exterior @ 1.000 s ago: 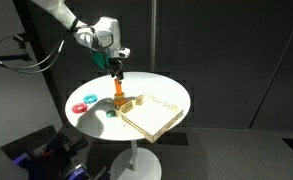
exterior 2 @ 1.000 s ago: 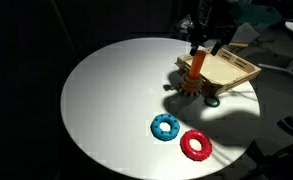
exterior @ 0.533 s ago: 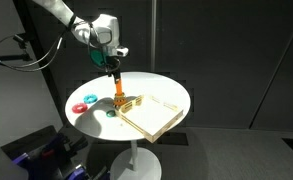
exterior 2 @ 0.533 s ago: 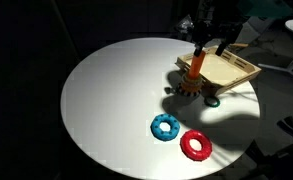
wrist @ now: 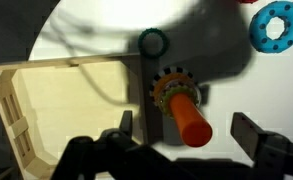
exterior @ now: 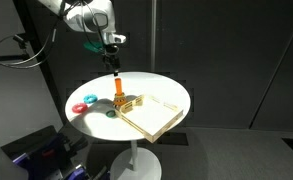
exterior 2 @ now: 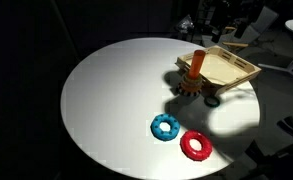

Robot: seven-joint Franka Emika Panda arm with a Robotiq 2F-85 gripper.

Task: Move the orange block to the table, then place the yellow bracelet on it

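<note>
The orange block's upright stick [wrist: 186,115] points up at the wrist camera. It stands on the round white table [exterior 2: 116,90] against the corner of the tan board [exterior 2: 226,68], as both exterior views show [exterior: 119,88] [exterior 2: 197,66]. The yellow bracelet [wrist: 171,85], with dark marks, lies around the stick's base. My gripper [exterior: 116,52] hangs open and empty above and to one side of the stick, well clear of it. Its two fingers [wrist: 186,130] stand wide apart on either side of the stick in the wrist view.
A blue ring [exterior 2: 165,126] and a red ring [exterior 2: 195,145] lie on the table's near side. A dark green ring [wrist: 151,42] lies close to the block. The tan board [exterior: 151,112] overhangs the table edge.
My gripper has risen up and sideways off the orange stick and now hangs well above it. The stick, bracelet and rings have not moved.
</note>
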